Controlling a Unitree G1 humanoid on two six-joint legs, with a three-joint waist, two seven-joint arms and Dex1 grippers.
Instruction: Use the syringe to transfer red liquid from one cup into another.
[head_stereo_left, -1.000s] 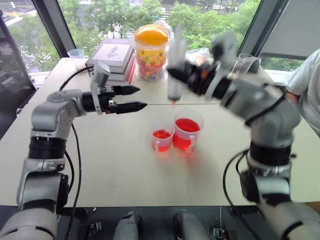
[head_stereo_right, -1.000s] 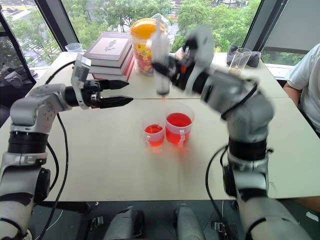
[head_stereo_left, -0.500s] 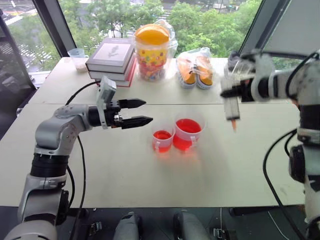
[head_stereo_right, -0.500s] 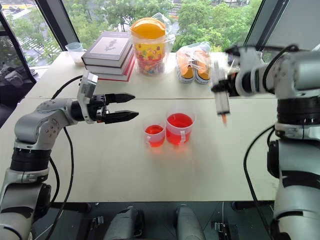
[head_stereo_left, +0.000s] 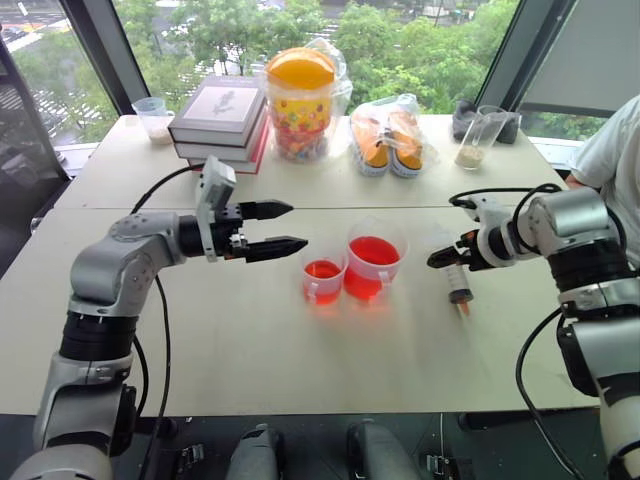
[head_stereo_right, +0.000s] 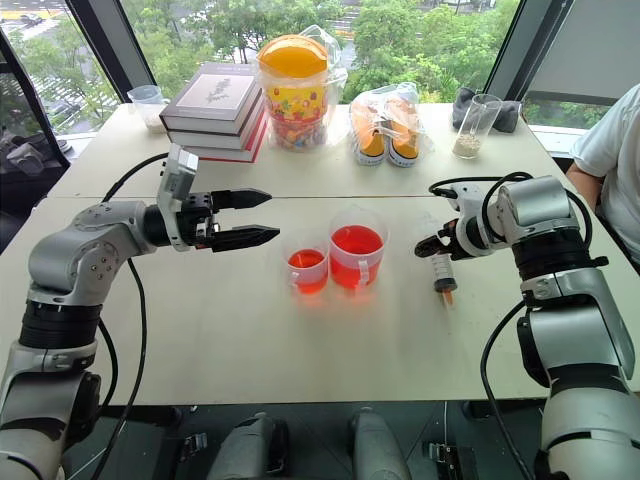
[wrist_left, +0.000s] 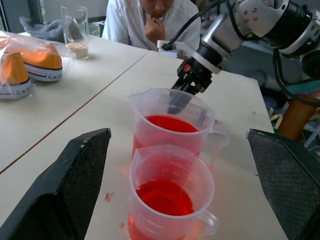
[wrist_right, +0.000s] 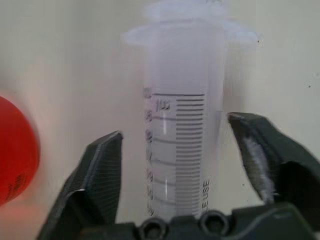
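Note:
The syringe lies on the table to the right of the cups, its orange tip toward the front edge. My right gripper is open around its barrel, with a gap showing on each side between barrel and fingers. The larger cup and the smaller cup stand side by side mid-table, both holding red liquid. Just left of the smaller cup my left gripper hovers open and level, pointing at the cups with nothing in it.
Along the back of the table stand a stack of books, a candy jar with an orange lid, a bag with shoes, a tall cup with beige powder and a small cup. A person's sleeve shows at the right edge.
My right arm swung from above the cups to the right and down to the table with the syringe, and its fingers opened off the barrel. The left arm kept almost still.

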